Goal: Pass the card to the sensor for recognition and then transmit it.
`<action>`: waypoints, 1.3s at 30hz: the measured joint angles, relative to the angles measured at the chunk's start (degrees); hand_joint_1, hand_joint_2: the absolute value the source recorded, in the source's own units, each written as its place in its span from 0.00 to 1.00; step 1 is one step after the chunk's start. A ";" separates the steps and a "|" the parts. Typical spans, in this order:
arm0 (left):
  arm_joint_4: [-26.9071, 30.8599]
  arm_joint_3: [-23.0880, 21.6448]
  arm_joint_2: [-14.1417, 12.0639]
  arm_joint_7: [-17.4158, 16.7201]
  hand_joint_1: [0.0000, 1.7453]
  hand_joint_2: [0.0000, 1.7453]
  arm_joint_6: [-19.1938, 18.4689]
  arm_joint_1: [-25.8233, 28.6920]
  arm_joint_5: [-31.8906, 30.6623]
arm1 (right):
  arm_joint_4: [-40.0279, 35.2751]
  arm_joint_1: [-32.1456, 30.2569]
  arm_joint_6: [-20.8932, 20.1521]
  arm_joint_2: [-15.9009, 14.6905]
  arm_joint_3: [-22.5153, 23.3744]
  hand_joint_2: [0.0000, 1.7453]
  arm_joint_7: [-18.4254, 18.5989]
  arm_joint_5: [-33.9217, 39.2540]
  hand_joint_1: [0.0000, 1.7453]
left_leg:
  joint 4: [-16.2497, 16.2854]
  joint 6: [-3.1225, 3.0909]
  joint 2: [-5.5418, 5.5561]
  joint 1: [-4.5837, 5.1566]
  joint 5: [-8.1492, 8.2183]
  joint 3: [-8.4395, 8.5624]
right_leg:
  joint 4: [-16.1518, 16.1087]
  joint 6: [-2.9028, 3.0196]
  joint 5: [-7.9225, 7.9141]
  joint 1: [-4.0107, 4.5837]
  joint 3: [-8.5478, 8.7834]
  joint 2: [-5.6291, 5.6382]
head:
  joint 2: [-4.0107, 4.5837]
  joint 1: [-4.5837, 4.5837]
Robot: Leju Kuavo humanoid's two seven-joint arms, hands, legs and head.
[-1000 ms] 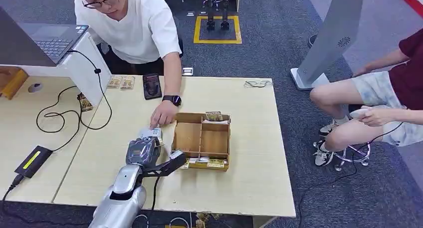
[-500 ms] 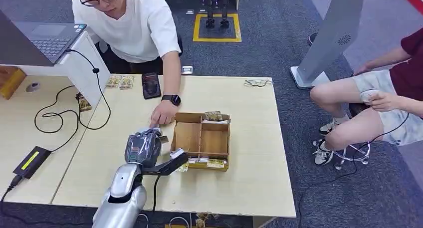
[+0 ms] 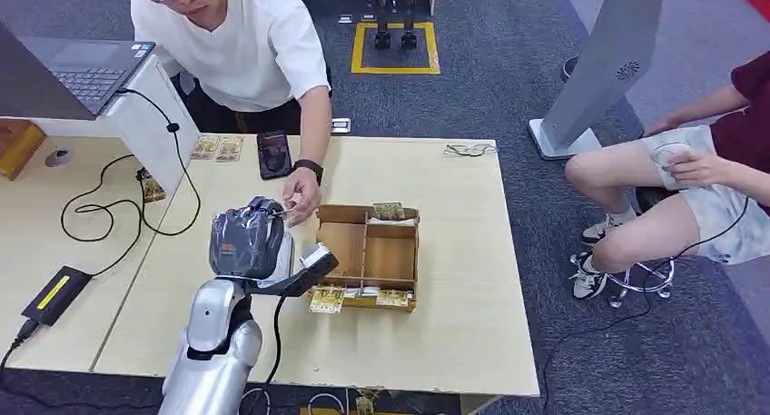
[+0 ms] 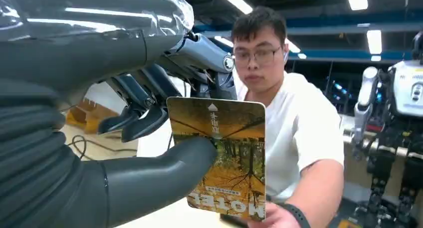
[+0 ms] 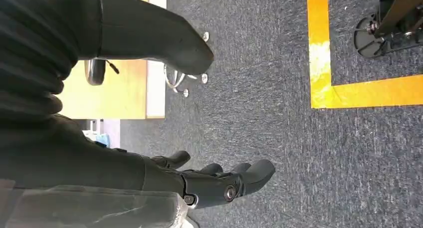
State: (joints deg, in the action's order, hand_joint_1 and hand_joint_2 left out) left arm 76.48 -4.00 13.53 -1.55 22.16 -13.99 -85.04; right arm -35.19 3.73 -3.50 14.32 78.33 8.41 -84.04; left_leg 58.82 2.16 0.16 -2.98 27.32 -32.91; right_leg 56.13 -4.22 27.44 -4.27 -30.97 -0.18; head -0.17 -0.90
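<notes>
My left hand (image 3: pixel 247 242) is raised above the table, left of the wooden box (image 3: pixel 352 213). It pinches a hotel card (image 4: pixel 219 158) with an autumn forest print between thumb and fingers, held upright. A person in a white shirt leans over the table, and their hand (image 3: pixel 300 200) touches the card's edge. The power adapter (image 3: pixel 56 292), a black box with a yellow-green strip, lies on the left table near its front edge. My right hand (image 5: pixel 199 183) hangs over the grey carpet with its fingers apart and nothing in it.
The box holds cards, and more cards (image 3: pixel 327 299) lie at its front. A phone (image 3: pixel 274 153), two cards (image 3: pixel 220 148), glasses (image 3: pixel 470 149), cables (image 3: pixel 118 206) and a laptop (image 3: pixel 82 70) are around. Another person (image 3: pixel 690 188) sits at the right.
My left hand has lifted off the table with the card and moved up toward the person. The person's hand rose along with it.
</notes>
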 joint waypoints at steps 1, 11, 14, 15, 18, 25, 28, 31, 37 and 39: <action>0.31 -0.04 0.02 0.00 1.00 1.00 0.02 0.01 0.04 | 0.00 0.00 0.00 0.00 0.00 1.00 -0.09 0.00 0.00 | 0.00 0.00 0.00 0.00 0.00 0.00 | 0.00 0.00 0.00 0.00 -0.01 0.00 | 0.00 -0.02; 1.55 -0.92 0.37 0.00 1.00 1.00 -0.06 -0.57 0.35 | 0.02 0.00 0.26 0.02 -0.02 1.00 -0.61 -0.13 0.00 | 0.00 0.00 -0.01 0.00 0.00 -0.01 | 0.00 0.00 0.00 0.00 -0.04 0.02 | 0.00 -0.02; 1.60 -0.98 0.37 0.00 1.00 1.00 -0.09 -0.93 0.37 | 0.02 0.00 0.33 0.02 -0.04 1.00 -0.61 -0.42 0.00 | 0.00 0.00 -0.02 0.00 0.00 -0.01 | 0.00 0.00 0.00 0.00 -0.04 0.02 | 0.00 -0.02; 1.60 -1.01 0.37 0.00 1.00 1.00 -0.15 -1.12 0.39 | 0.02 -0.01 0.33 0.02 -0.07 1.00 -0.61 -0.57 0.00 | 0.00 0.00 -0.02 0.00 0.00 -0.01 | 0.00 0.00 0.00 0.00 -0.06 0.02 | 0.00 -0.02; 1.51 -1.22 0.59 0.00 1.00 1.00 -1.37 -2.39 0.57 | 0.09 0.00 0.52 0.02 -0.22 1.00 -0.68 -1.11 0.00 | 0.01 0.00 -0.02 0.00 0.00 -0.03 | 0.00 0.00 0.00 0.00 -0.06 0.02 | 0.00 -0.02; -0.26 -2.23 1.92 -0.13 0.04 1.00 -3.54 -5.51 1.90 | 1.03 0.04 0.85 0.00 -0.63 1.00 -0.59 -1.11 0.00 | 0.02 0.00 -0.04 0.00 0.00 -0.05 | 0.00 0.00 -0.01 0.00 -0.08 0.06 | 0.00 -0.02; -0.91 -3.17 2.32 -0.13 0.00 1.00 -3.67 -5.54 1.97 | 1.03 0.03 0.83 0.02 -0.63 1.00 -0.59 -1.11 0.00 | 0.02 0.00 -0.06 0.00 0.00 -0.07 | 0.00 0.00 -0.01 0.00 -0.12 0.07 | 0.00 0.00; -1.51 -3.87 2.36 -0.13 0.00 1.00 -3.69 -5.55 1.97 | 1.03 0.00 0.83 0.02 -0.63 1.00 -0.59 -1.11 0.00 | 0.02 0.00 -0.06 0.00 0.00 -0.10 | 0.00 -0.01 -0.01 0.00 -0.15 0.08 | 0.00 -0.02; -1.79 -4.59 2.25 -0.46 0.00 1.00 -3.65 -5.53 1.99 | 1.03 0.00 0.55 0.02 -0.63 1.00 -0.52 -1.11 0.00 | 0.02 0.00 -0.06 0.00 0.00 -0.13 | 0.00 -0.01 -0.01 0.00 -0.16 0.07 | 0.00 -0.02; -1.79 -4.66 2.25 -0.52 0.00 1.00 -3.61 -5.51 2.10 | 1.03 0.00 0.44 0.07 -0.63 1.00 -0.52 -1.12 0.00 | 0.02 0.00 -0.06 0.00 0.00 -0.13 | 0.00 -0.01 -0.01 0.00 -0.16 0.07 | 0.00 -0.02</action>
State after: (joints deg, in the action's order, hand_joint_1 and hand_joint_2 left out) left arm 74.69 -8.66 15.78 -2.08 18.56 -19.50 -82.95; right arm -34.16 3.72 -3.06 14.38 77.70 7.89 -85.16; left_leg 58.84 2.16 0.10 -2.98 27.33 -33.04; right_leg 56.13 -4.22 27.42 -4.27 -31.13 -0.10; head -0.17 -0.92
